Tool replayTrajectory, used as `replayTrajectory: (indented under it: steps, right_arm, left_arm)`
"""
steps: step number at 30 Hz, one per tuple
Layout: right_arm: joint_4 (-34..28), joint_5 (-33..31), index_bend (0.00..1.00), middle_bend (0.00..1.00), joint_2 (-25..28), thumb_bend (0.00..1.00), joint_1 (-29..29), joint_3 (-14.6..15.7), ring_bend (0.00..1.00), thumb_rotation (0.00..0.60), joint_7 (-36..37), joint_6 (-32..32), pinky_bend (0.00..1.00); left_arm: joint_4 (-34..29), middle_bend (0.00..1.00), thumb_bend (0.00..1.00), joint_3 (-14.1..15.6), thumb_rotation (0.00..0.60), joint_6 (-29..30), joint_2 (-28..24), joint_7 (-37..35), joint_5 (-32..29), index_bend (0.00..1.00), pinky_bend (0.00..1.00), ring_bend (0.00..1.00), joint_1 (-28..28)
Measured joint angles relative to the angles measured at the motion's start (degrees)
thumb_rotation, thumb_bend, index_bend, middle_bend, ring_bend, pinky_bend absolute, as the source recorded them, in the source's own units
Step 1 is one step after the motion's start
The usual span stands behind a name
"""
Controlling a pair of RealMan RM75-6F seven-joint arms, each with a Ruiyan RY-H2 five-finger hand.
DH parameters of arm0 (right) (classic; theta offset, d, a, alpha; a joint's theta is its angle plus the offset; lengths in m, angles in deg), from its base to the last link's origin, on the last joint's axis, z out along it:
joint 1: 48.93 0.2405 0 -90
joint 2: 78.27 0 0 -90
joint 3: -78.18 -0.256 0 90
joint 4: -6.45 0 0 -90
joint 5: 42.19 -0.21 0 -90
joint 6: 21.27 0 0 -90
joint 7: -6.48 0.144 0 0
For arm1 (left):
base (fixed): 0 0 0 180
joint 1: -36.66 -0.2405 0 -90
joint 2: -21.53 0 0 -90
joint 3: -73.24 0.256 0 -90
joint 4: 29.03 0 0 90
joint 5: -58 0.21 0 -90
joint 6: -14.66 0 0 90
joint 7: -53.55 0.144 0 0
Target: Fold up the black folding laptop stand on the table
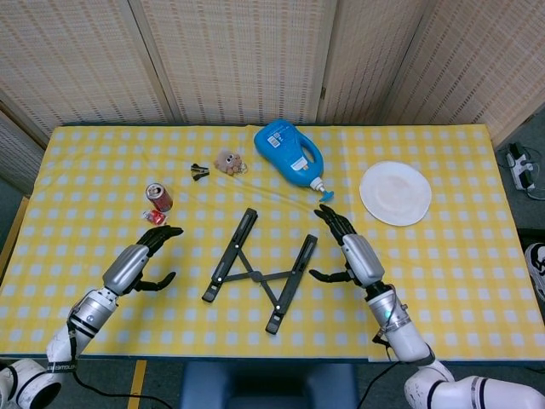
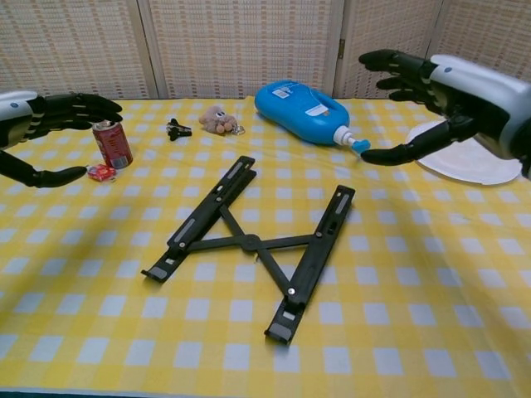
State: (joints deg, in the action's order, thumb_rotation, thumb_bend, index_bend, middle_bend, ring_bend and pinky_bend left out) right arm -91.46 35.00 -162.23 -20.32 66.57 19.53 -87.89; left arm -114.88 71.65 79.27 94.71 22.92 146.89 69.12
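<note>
The black folding laptop stand [image 1: 255, 271] [image 2: 249, 243] lies flat on the yellow checked cloth, its two slotted rails spread apart and joined by crossed links. My left hand [image 1: 140, 260] [image 2: 46, 133] hovers to the stand's left, fingers apart, holding nothing. My right hand [image 1: 347, 250] [image 2: 431, 91] hovers to the stand's right, also open and clear of the rails. Neither hand touches the stand.
A red can [image 1: 159, 197] and a small red wrapper [image 1: 155, 217] sit near my left hand. A blue pump bottle [image 1: 291, 156], a small plush toy [image 1: 227, 161] and a black clip [image 1: 199, 171] lie further back. A white plate [image 1: 395, 193] sits at the right.
</note>
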Motion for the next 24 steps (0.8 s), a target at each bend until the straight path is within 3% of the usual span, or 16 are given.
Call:
replayTrajectory:
  steps: [6, 11, 16, 24]
  right_arm:
    - [-1.9, 5.6, 0.00, 0.00, 5.4, 0.21, -1.9, 1.6, 0.02, 0.600, 0.5, -2.2, 0.00]
    - [-3.5, 10.8, 0.00, 0.02, 7.6, 0.21, -2.1, 4.1, 0.07, 0.600, -4.2, -2.7, 0.00]
    - [-4.8, 15.6, 0.00, 0.11, 8.6, 0.21, -1.9, 6.8, 0.12, 0.600, -11.9, -2.6, 0.00]
    - [-5.9, 18.7, 0.00, 0.13, 8.8, 0.21, -1.7, 9.8, 0.14, 0.600, -18.2, -1.5, 0.00]
  left_arm:
    - [1.2, 0.13, 0.43, -0.9, 0.600, -2.1, -0.3, 6.1, -0.2, 0.15, 0.00, 0.03, 1.8]
    - [5.1, 0.13, 0.42, -1.8, 0.600, -5.4, 1.5, 13.9, -0.5, 0.15, 0.00, 0.04, 4.6]
    - [12.3, 0.13, 0.31, -2.5, 0.600, -9.0, 6.2, 21.9, -0.8, 0.15, 0.00, 0.04, 7.9]
    - [24.8, 0.10, 0.22, -2.6, 0.600, -9.8, 16.0, 25.8, -0.2, 0.08, 0.00, 0.03, 10.7]
